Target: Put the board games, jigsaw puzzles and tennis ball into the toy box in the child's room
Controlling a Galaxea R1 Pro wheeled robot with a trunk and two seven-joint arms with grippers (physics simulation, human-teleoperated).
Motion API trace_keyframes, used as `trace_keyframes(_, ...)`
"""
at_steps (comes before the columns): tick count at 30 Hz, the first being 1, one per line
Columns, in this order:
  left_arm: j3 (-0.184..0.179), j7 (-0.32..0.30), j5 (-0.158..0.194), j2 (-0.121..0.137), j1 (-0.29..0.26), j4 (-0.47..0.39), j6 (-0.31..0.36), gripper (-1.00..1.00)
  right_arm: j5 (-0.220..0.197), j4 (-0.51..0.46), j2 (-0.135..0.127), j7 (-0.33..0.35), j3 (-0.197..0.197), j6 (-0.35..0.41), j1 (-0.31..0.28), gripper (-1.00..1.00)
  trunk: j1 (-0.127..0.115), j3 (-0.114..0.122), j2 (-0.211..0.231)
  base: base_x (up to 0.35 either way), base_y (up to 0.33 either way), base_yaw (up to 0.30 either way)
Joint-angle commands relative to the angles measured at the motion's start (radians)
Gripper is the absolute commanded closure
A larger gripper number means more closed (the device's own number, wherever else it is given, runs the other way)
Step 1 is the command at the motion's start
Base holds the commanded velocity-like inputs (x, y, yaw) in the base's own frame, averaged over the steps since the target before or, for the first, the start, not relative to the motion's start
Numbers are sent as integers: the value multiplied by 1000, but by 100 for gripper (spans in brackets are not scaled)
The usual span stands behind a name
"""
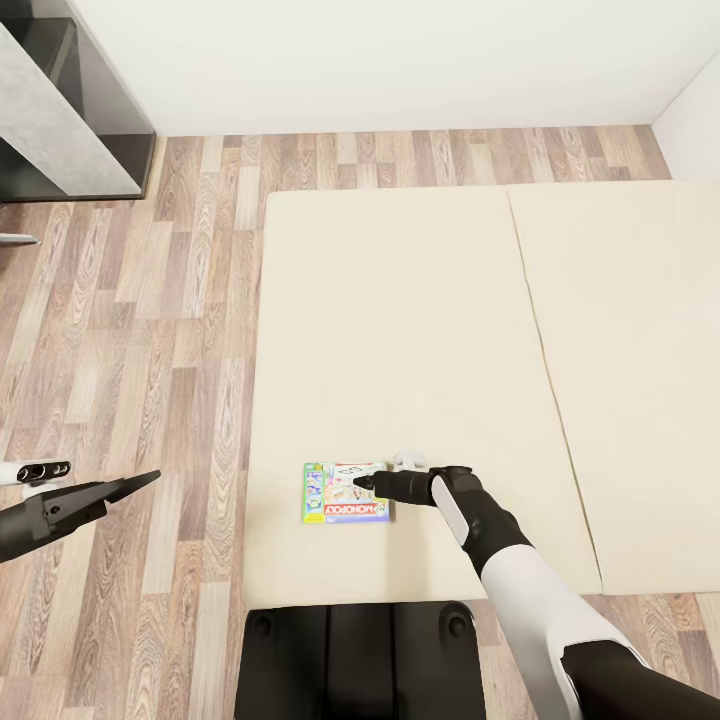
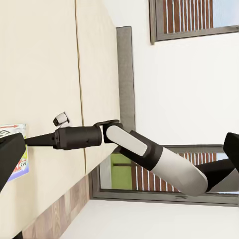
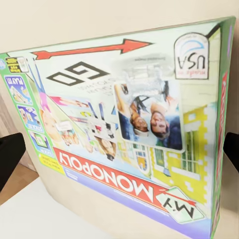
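Beige mattress spreads across the bed (image 1: pixel 420 330), and near its front edge lies one board game (image 1: pixel 346 493), flat, lid up; the right gripper (image 1: pixel 368 484) hangs right over its right half, fingers spread wide to either side in the wrist view, gripping nothing; I'd say it should come down square and pinch one thin edge, since a flat box offers little else; the left gripper (image 1: pixel 140 482) waits over the wooden floor (image 1: pixel 190 350), its opening impossible to judge.
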Motion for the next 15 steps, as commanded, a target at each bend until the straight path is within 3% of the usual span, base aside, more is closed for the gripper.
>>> trace_keyframes(1, 0, -4, -1, 0, 0, 0, 11, -100, -6, -1, 0, -2, 1, 6, 0, -100, 1, -1, -2, 0, 0, 0)
trace_keyframes(9, 0, -4, -1, 1, 0, 0, 11, -100, -6, -1, 0, -2, 1, 6, 0, -100, 1, -1, -2, 0, 9, 0)
trace_keyframes(15, 1, -4, -1, 1, 0, 0, 11, -100, -6, -1, 0, -2, 1, 6, 0, -100, 1, -1, -2, 0, 141, 0)
